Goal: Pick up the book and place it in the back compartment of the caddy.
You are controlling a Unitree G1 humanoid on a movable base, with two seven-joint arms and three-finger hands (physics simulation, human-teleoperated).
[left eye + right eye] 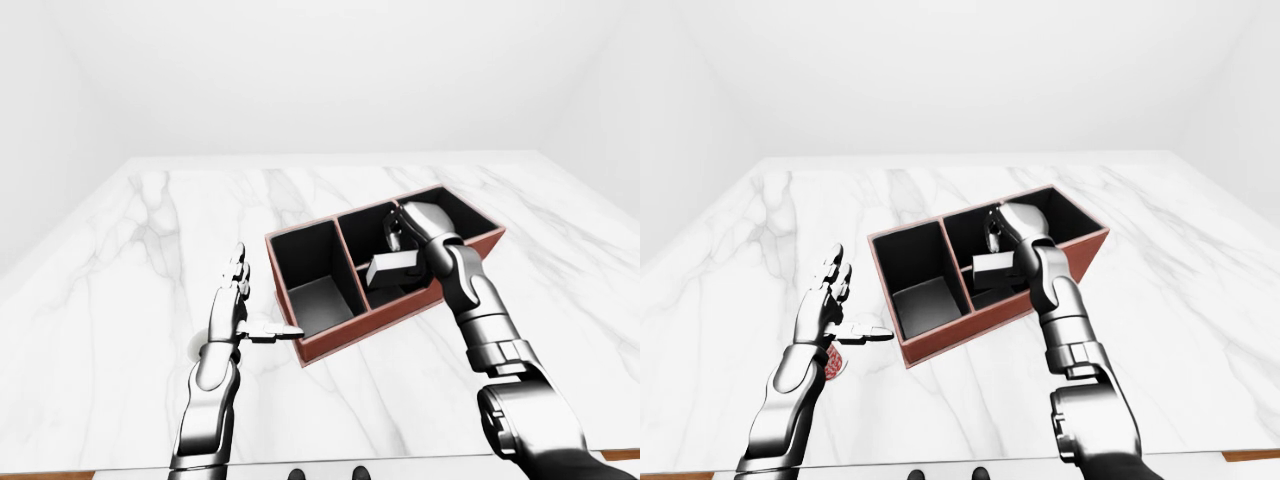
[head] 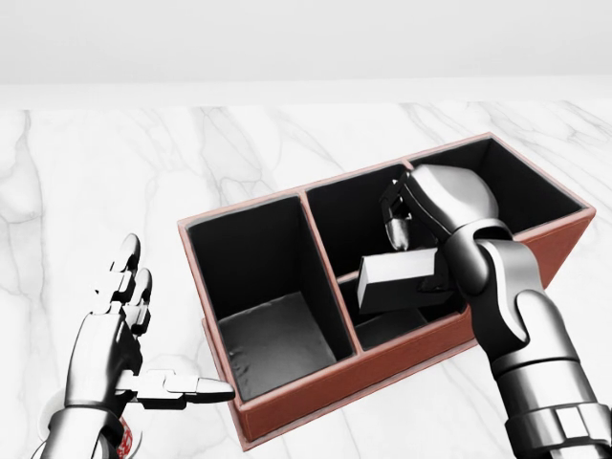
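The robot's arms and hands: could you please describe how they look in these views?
Both arms are glossy silver-grey metal with darker grey or black joints, built of rounded segments. The right arm has a bulbous wrist shell and ribbed rings near the elbow. The left hand has slender segmented fingers with dark knuckle joints, and something small and red shows at its wrist. No loose cables or sleeves show.

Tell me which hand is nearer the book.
Right. The right hand is at the book, holding it inside the caddy; the left hand stands open outside the caddy's left end.
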